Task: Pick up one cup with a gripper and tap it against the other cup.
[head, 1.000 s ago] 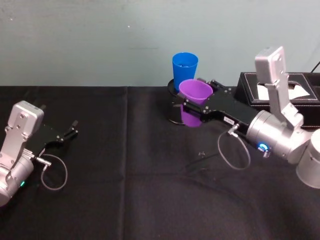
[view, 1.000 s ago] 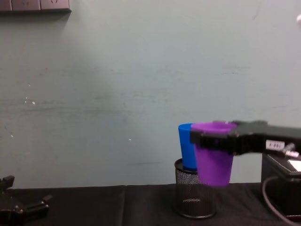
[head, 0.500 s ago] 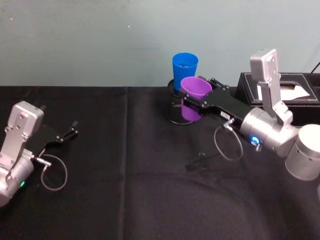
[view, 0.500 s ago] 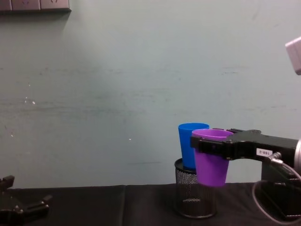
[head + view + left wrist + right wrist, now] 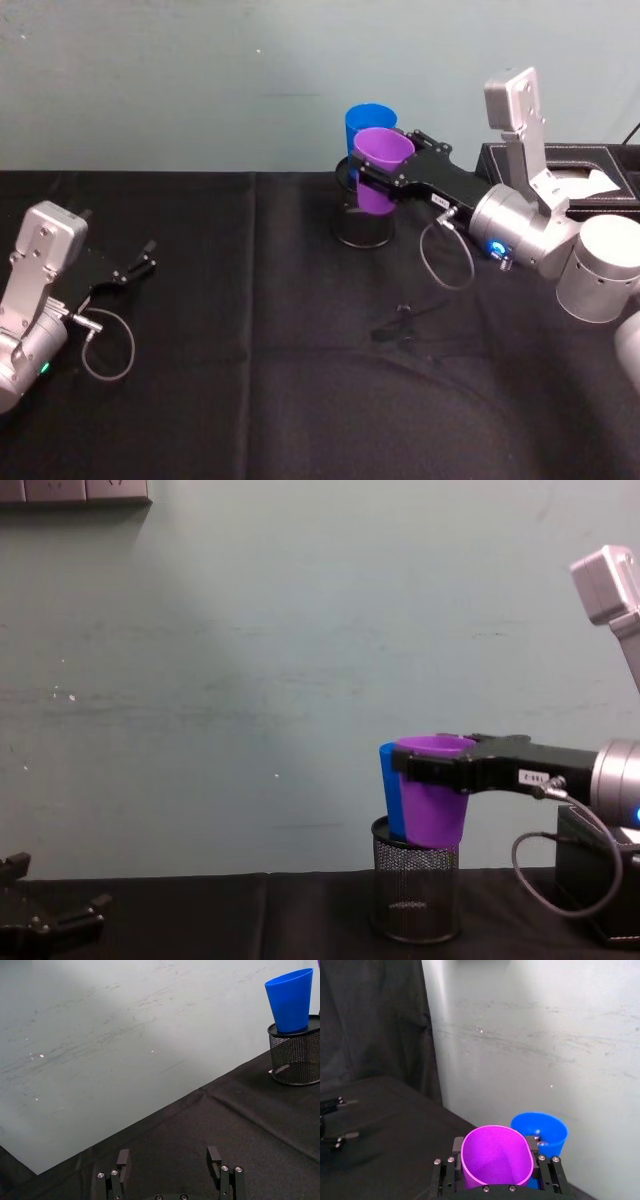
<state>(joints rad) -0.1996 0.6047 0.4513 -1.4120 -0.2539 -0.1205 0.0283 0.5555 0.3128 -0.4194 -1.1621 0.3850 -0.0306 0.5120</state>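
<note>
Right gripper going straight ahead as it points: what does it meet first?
Shut on the purple plastic tumbler, the right gripper would likely meet the bright blue plastic tumbler just beyond; gap unclear.

A black mesh pen holder (image 5: 362, 230) stands upright at the 12 o'clock edge of the black-draped tabletop (image 5: 250, 400). A black box (image 5: 610, 153) showing white tissue sits at 2 o'clock. A small dark item (image 5: 400, 322), too small to identify, lies at 5 o'clock from the holder.

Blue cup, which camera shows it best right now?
The left wrist view: the blue cup stands unobstructed in the mesh holder. In head and chest views the purple cup, held by the right gripper, hides most of it; the right wrist view catches its rim.
</note>
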